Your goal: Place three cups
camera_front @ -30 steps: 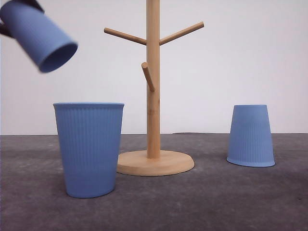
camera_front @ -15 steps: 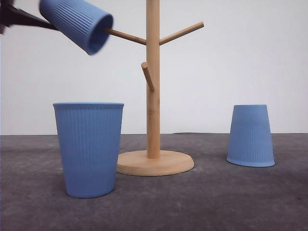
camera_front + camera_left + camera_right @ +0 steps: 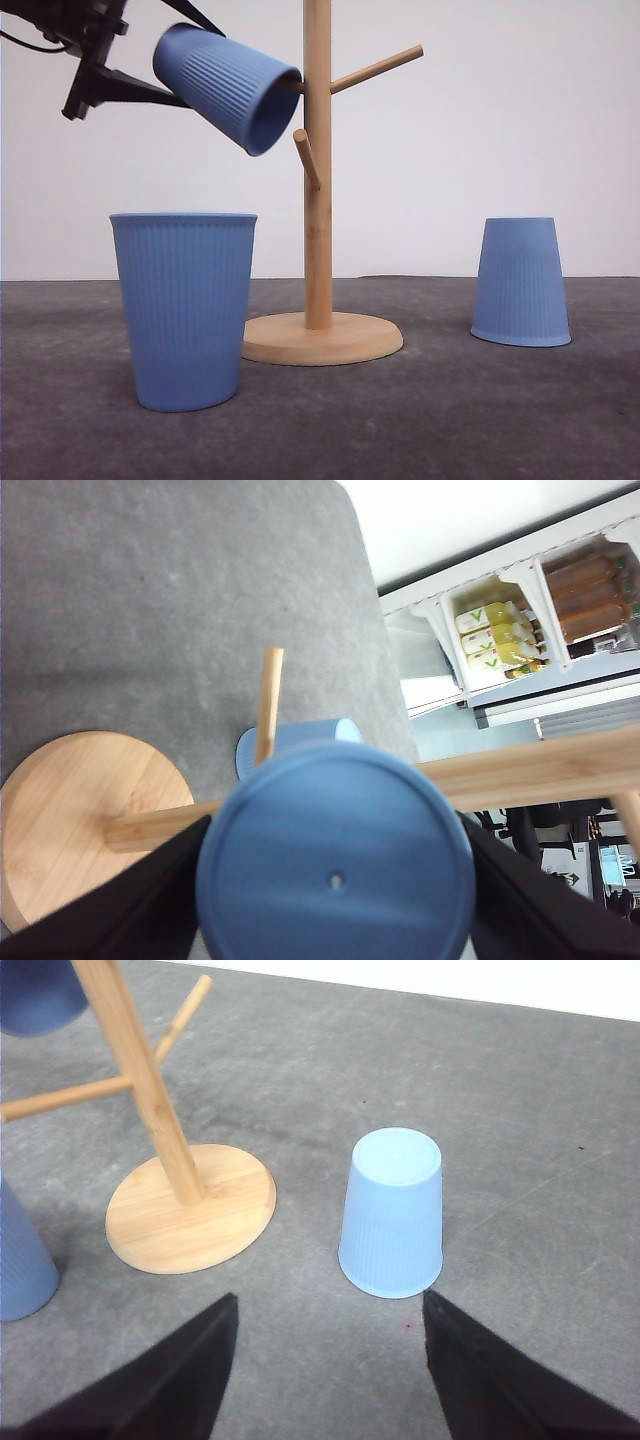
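I see my left gripper [image 3: 150, 88] clamped on 1 ribbed light-blue cup [image 3: 228, 86], its mouth over the wooden rack's [image 3: 318, 200] peg

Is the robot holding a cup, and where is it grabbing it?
Yes. The left hand holds one blue cup by its bottom end, tipped over a wooden peg. The right hand holds nothing.

We see a dark grey, felt-like tabletop [image 3: 450, 420] running back to a plain white wall [image 3: 520, 130], evenly lit. From the left wrist view, past the tabletop's rounded corner, we catch a white shelf unit [image 3: 520, 600] holding yellow and brown bottles.
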